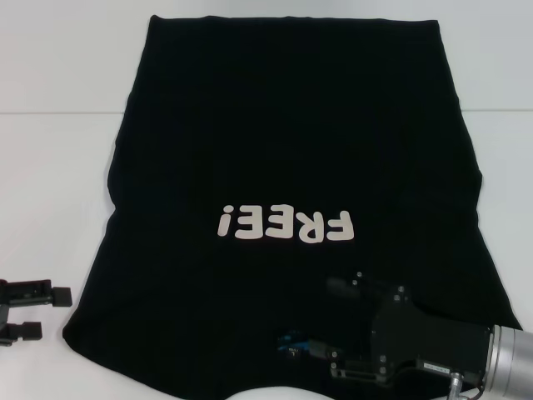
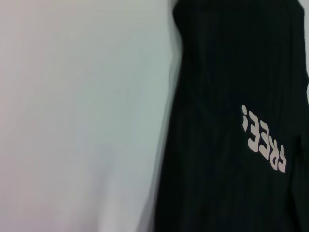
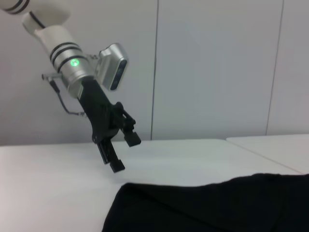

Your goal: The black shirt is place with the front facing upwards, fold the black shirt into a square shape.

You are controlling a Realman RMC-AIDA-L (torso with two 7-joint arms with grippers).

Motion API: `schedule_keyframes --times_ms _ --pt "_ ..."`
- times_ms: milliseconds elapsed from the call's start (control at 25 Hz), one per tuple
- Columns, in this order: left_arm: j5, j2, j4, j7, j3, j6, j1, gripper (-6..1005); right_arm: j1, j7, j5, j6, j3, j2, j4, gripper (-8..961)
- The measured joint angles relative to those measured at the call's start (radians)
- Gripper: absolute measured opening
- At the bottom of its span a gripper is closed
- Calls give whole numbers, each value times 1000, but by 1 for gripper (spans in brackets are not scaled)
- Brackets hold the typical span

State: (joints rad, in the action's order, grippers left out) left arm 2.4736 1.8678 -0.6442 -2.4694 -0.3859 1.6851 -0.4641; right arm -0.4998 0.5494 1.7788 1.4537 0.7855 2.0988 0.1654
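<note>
The head view looks forward and steeply down from above the near edge of the white surface [image 1: 50,167], taking in the whole black shirt [image 1: 291,150] with its print [image 1: 286,225] upside down. The left wrist view looks down from fairly close over the surface's left side, sharing with the head view the shirt's left edge and the print [image 2: 264,145]. The right wrist view sits low near the surface and looks sideways across it toward the wall, catching the left end effector [image 3: 123,152] raised above the surface and a near fold of shirt [image 3: 217,203].

Black shirt [image 1: 291,150] flat on white table, sleeves folded in, "FREE!" print up.
</note>
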Motion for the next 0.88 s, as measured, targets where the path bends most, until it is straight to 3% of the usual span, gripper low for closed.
schedule_keyframes --times_ms 880 --pt "15 20 65 0 -31 -107 -7 946 15 -20 -1 -44 78 0 -10 865"
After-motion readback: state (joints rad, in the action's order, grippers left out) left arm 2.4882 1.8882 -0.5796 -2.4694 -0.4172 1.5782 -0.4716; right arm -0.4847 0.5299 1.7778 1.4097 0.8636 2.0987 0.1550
